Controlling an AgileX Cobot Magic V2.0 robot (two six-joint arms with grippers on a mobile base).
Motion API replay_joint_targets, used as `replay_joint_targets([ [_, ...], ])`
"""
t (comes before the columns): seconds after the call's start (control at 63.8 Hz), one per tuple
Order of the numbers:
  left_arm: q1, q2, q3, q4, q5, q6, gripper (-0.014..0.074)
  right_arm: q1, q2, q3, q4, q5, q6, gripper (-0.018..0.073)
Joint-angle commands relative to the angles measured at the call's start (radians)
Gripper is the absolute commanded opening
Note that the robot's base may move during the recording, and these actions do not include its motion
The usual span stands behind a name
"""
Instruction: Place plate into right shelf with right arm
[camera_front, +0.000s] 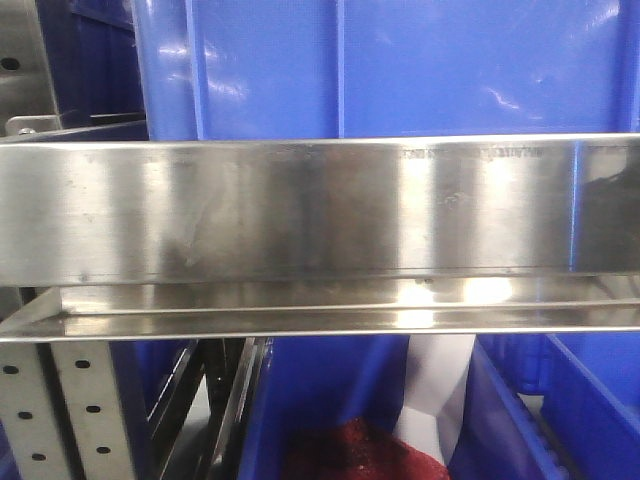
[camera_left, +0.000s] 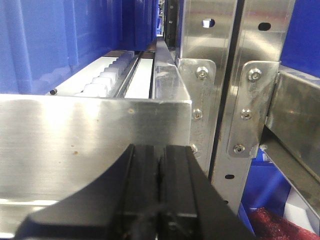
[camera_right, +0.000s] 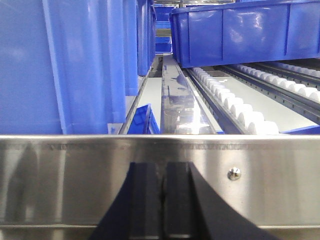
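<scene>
The plate is out of view in every frame. The right shelf (camera_front: 300, 210) is a brushed steel rack with a long horizontal rail across the front view, and blue bins (camera_front: 400, 60) stand on it. In the right wrist view my right gripper (camera_right: 163, 167) is shut with nothing between its black fingers, close in front of the shelf's steel rail (camera_right: 75, 175). My left gripper (camera_left: 160, 150) is also shut and empty, close to a steel rail (camera_left: 75, 135) beside perforated uprights (camera_left: 210, 75).
White roller tracks (camera_right: 235, 107) run back between tall blue bins (camera_right: 85, 65) on the shelf level. Under the front rail a blue bin (camera_front: 520, 430) holds something red (camera_front: 350, 455) and a white piece (camera_front: 435, 390). A perforated upright (camera_front: 70, 410) stands at lower left.
</scene>
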Motion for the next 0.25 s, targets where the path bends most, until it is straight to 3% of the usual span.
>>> replay_joint_targets([
  [0.0, -0.003, -0.007, 0.010, -0.006, -0.084, -0.003, -0.0047, -0.002, -0.014, -0.004, 0.000, -0.080, -0.002, 0.0055],
  [0.235, -0.003, -0.007, 0.010, -0.006, -0.084, -0.003, -0.0047, -0.002, -0.014, -0.004, 0.000, -0.080, -0.002, 0.0055],
])
